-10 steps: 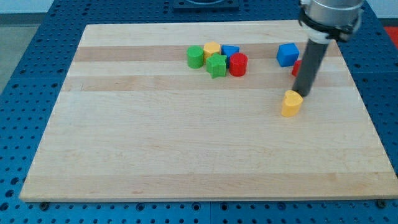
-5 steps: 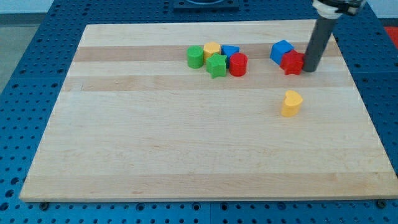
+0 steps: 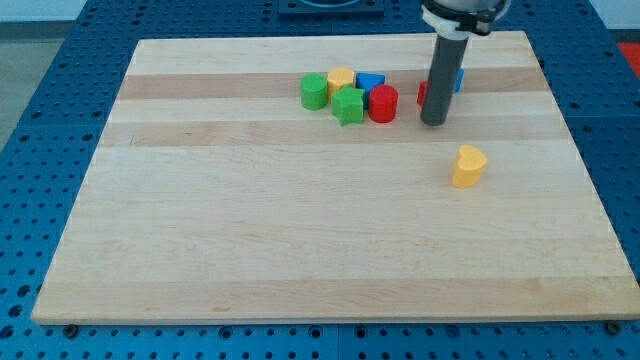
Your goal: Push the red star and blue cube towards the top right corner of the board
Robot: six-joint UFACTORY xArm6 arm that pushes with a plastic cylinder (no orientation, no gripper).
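Tip [image 3: 434, 123] of dark rod, no gripper, holds nothing | covers red star [image 3: 422, 95], blue cube [image 3: 458, 78] | right of red cylinder [image 3: 383, 104]

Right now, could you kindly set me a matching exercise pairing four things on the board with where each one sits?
Things:
1. yellow block standing alone
2. green cylinder
3. my tip
4. red cylinder

Places:
A. the cluster's left end
B. the cluster's right end
C. between the cluster and the board's right edge
D. below and right of the rod

Pairs: 1-D, 2-A, 3-C, 4-B
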